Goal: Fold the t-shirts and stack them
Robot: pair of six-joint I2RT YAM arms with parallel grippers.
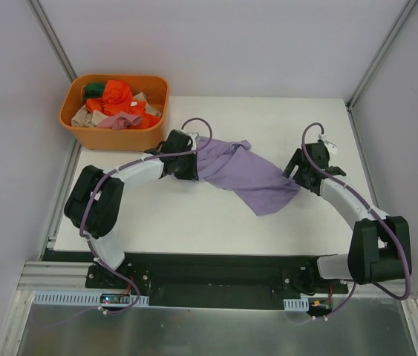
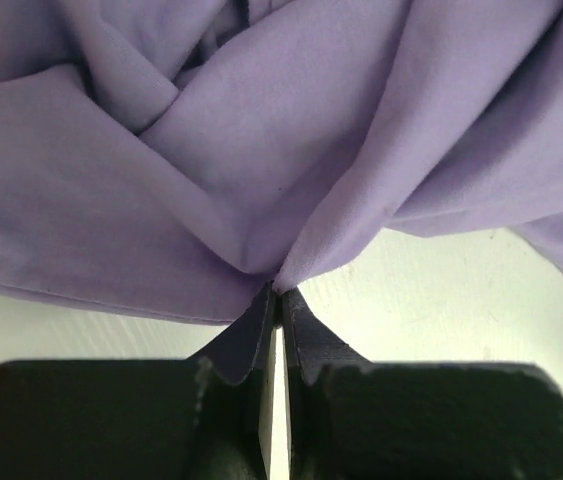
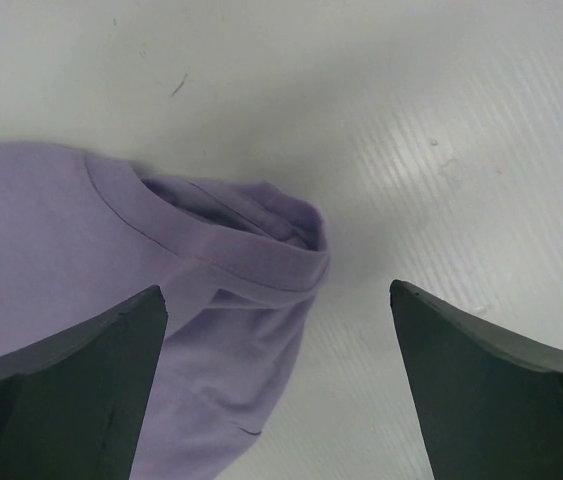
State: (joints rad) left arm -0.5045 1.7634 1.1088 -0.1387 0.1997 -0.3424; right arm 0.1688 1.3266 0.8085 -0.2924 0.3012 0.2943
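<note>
I see a white, faintly ribbed table (image 1: 194,222) where a soft lilac t-shirt (image 1: 238,172) lies crumpled in a diagonal band at its centre. A rounded orange plastic basket (image 1: 113,138) of jumbled clothes (image 1: 116,96) sits at the far left corner. My left wrist view shows the left gripper (image 2: 276,295) pinched tight on a gathered fold of the shirt, while the right wrist view shows the right gripper (image 3: 277,288) spread wide over its stitched neckband.

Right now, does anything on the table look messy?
Yes. The purple t-shirt lies bunched and wrinkled mid-table, not flat. The left gripper pinches one end, and the right gripper is open by its collar.
</note>
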